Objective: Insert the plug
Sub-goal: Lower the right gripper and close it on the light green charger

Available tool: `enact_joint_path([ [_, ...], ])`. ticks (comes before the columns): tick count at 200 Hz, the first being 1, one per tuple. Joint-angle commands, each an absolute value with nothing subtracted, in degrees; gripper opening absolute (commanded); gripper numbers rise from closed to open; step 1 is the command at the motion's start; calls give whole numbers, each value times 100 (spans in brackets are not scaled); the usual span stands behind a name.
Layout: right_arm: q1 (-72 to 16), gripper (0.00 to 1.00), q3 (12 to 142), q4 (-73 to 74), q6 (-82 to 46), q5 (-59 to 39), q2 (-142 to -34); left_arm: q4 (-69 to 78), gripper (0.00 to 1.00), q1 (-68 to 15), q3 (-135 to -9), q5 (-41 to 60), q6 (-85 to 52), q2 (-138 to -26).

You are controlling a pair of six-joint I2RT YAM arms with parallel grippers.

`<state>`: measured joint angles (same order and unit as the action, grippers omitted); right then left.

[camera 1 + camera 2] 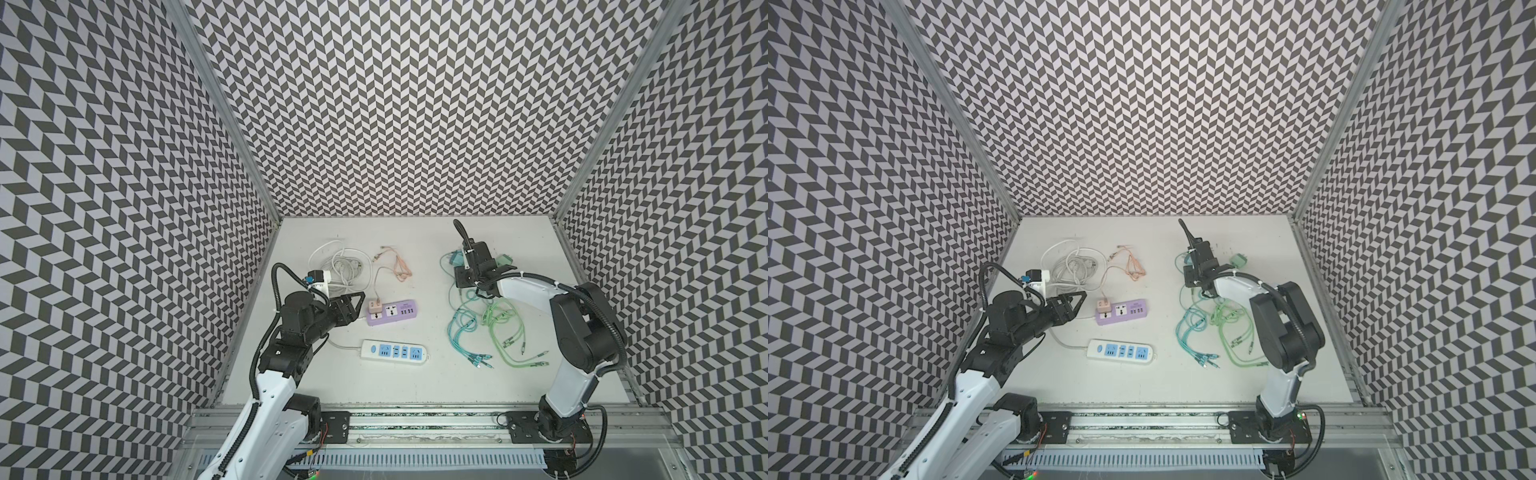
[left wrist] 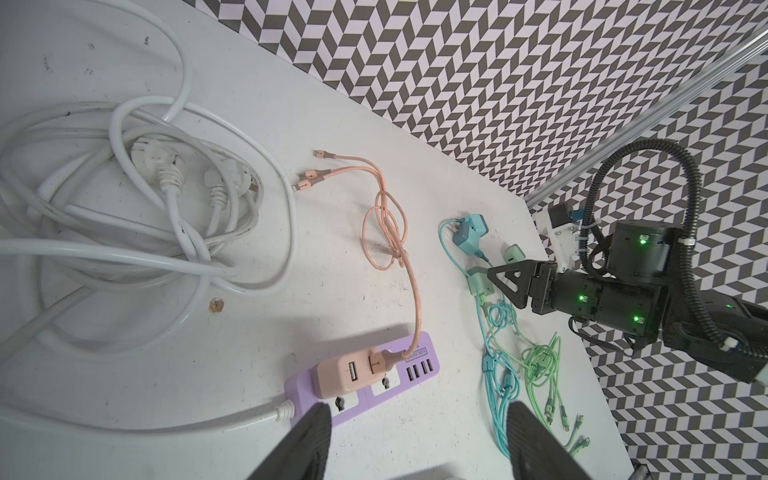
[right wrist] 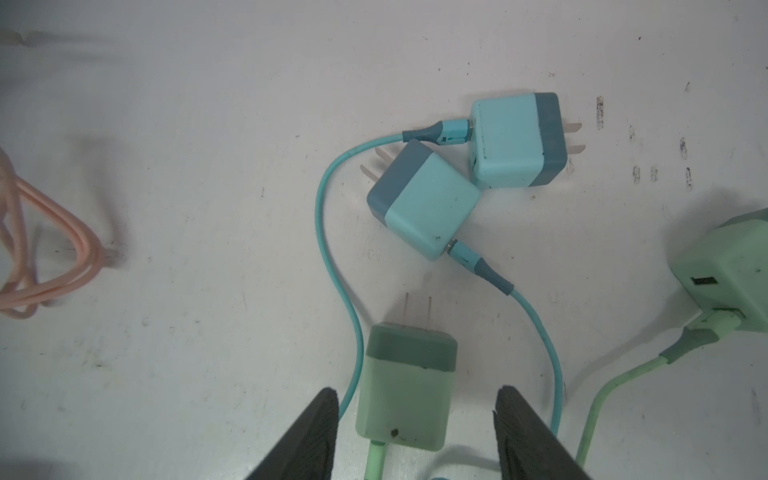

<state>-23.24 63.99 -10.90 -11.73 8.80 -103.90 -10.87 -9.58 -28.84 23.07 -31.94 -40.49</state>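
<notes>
A pale green plug [image 3: 405,386] with two prongs lies flat on the white table. My right gripper [image 3: 417,392] straddles it, open, with a gap showing on each side of the plug. In both top views the right gripper [image 1: 461,276] hides that plug. The purple power strip [image 1: 395,311] lies left of centre with a pink charger [image 1: 375,307] plugged into it. My left gripper [image 2: 419,409] hovers open and empty beside the cord end of the purple strip [image 2: 301,386]. A white and blue power strip [image 1: 394,352] lies nearer the front.
Two teal chargers [image 3: 424,203] and another green charger [image 3: 731,274] lie close around the right gripper. Teal and green cables [image 1: 486,328] tangle at the right. A white cord coil [image 1: 340,266] and a pink cable [image 1: 399,266] lie at the back left.
</notes>
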Motion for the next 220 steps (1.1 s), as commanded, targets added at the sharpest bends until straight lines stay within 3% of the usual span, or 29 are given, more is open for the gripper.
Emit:
enact_joint_path([
  [1,-2267,59,6347,-773,-1332,728,-10477,-1117,69,-913,-3000,2347,-3125,-3995],
  [89,-2250,58,6295,-682,-1361,459,-10751,-1074,69,-911,-2861,2351,-3147,-3943],
  [220,-2235,46,6197,-553,-1388,658,-10854,-1096,69,-910,-2832,2338,-3161,-3913],
])
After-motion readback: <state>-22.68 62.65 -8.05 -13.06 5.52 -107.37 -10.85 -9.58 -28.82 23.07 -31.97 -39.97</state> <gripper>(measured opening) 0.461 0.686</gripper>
